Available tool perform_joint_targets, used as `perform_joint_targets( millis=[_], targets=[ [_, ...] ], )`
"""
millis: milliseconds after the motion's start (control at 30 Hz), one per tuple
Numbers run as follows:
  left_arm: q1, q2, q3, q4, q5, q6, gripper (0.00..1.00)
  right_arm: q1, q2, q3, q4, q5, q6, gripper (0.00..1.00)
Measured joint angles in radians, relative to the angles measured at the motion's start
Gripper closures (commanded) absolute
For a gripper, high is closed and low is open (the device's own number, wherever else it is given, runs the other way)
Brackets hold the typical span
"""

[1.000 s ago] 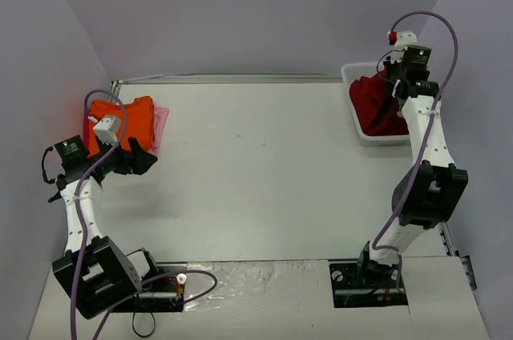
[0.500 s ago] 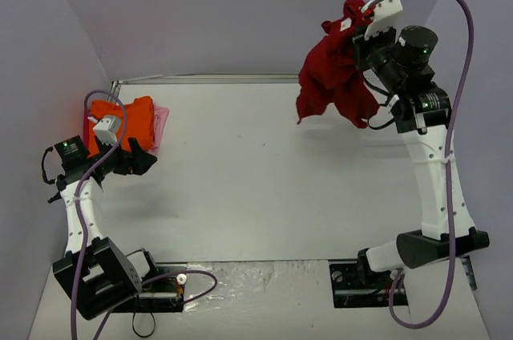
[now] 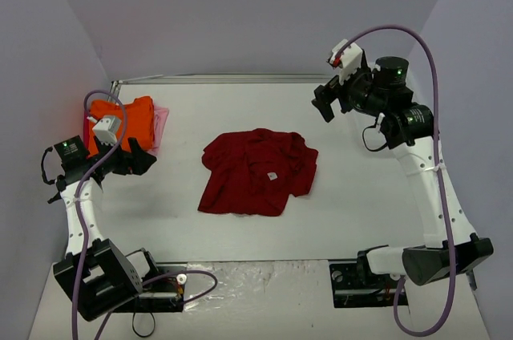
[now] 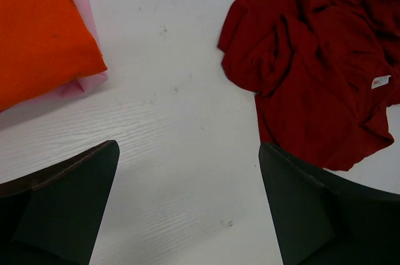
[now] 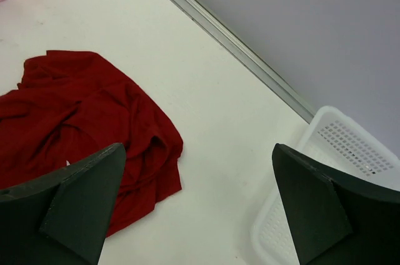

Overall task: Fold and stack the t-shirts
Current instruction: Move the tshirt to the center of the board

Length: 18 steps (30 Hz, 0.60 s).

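Note:
The dark red t-shirt lies crumpled and partly spread in the middle of the table, a white tag showing; it also shows in the left wrist view and the right wrist view. The orange t-shirt lies folded on the pale pink t-shirt at the back left. My right gripper hangs open and empty above the table, up and to the right of the red shirt. My left gripper is open, low over bare table just in front of the orange stack.
A white mesh basket stands at the table's back right, under the right gripper's outer finger. A metal rail runs along the back edge. Grey walls close in the table on the left, back and right.
The right gripper lifted the dark red t-shirt out of the basket, swung it left over the table and let it go; it now lies in the middle. The left arm stayed put.

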Motion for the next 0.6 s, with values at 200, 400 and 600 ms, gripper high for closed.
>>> perform_joint_targets(
  millis=[200,400,600],
  targets=[
    [0.0,0.0,0.0,-0.004,-0.002,0.001,0.06,0.0,0.0,-0.035,-0.002,0.04,-0.02,0.0],
    [0.0,0.0,0.0,-0.005,-0.001,0.008,0.06,0.005,0.037,-0.071,-0.068,-0.037,-0.034,0.11],
    [0.0,0.01,0.0,-0.009,-0.001,0.014,0.06,0.128,0.173,-0.105,-0.148,-0.059,-0.06,0.16]
  ],
)
